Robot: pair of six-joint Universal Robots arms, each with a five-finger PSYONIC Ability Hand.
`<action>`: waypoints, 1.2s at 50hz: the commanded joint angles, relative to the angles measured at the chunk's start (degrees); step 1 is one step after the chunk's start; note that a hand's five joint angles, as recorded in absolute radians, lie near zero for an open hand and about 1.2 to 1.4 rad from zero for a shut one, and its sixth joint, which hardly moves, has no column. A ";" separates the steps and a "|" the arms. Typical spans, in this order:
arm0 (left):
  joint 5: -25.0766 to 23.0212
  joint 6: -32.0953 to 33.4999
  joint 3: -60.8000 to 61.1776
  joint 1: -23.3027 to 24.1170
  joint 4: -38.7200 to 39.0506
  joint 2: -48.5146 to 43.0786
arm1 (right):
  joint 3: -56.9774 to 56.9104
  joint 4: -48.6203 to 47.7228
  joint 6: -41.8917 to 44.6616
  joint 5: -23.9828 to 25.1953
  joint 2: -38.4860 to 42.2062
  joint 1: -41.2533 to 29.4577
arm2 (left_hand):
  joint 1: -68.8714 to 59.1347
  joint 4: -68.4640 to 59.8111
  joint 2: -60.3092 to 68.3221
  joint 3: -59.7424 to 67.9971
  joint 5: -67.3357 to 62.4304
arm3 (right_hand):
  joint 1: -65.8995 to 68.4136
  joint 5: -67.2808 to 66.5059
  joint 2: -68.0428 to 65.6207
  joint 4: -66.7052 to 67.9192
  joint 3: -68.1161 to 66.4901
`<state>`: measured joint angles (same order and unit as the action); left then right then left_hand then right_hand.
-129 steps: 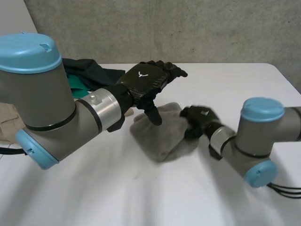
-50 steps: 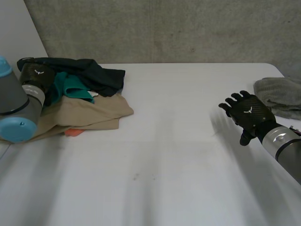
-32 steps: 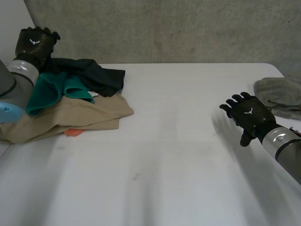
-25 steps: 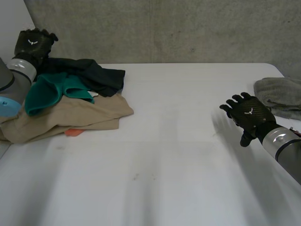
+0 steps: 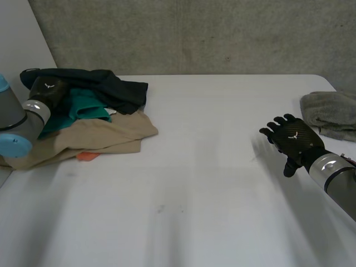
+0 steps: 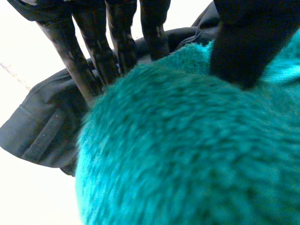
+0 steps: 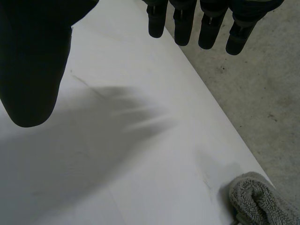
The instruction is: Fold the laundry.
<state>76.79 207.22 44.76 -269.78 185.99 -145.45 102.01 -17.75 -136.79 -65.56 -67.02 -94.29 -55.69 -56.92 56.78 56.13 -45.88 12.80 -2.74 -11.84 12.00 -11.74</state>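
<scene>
- The left hand (image 5: 49, 89) is at the laundry pile, at the left end of the table (image 5: 200, 183).
- In the left wrist view its fingers (image 6: 91, 61) go down straight on one side of the teal cloth (image 6: 187, 154) and its thumb presses on the other side, so the hand pinches this cloth.
- The teal cloth is fluffy. It bulges up under the palm.
- In the head view the teal cloth lies from the left hand toward the middle of the pile, on top of the tan cloth (image 5: 105, 133).
- The dark cloth (image 5: 108, 83) lies behind the hand and the teal cloth, at the far side of the pile. In the left wrist view it is just past the fingertips, touching the teal cloth.
- A small orange piece (image 5: 86, 156) looks out from under the near edge of the tan cloth.
- The right hand (image 5: 292, 139) hangs over the right part of the table, well apart from the pile.
- Its fingers are straight and spread, the thumb stands apart, and it holds nothing.
- The table under the right hand is bare.
- The grey towel (image 5: 331, 114) lies folded at the right edge of the table, near the right hand but not touching it.
- In the right wrist view, the concrete floor (image 7: 262, 84) shows past the table edge.
</scene>
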 commanded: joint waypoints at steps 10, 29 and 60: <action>1.17 0.12 16.13 4.09 0.08 20.72 | -0.14 0.00 0.03 -0.18 -0.04 -0.01 | -24.31 -23.08 23.22 23.87 -24.12 | -2.80 2.74 1.84 -2.00 1.74; 1.17 -0.33 30.73 1.37 -0.89 32.68 | 0.38 0.35 -0.50 -0.27 -1.00 -0.54 | 43.80 45.03 -44.88 -44.24 43.99 | -2.80 2.74 1.84 -2.00 1.74; -9.37 -3.23 5.68 -6.81 -4.49 10.46 | -3.83 2.90 -6.30 0.17 -3.64 -8.71 | 31.01 32.24 -32.10 -31.45 31.20 | -2.80 2.74 1.84 -2.00 1.74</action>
<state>69.51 203.87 49.37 -276.70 181.80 -132.83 100.30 -14.78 -141.37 -65.23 -70.67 -100.60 -20.16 -20.07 19.95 19.89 -10.33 12.80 -2.72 -11.84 12.00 -11.74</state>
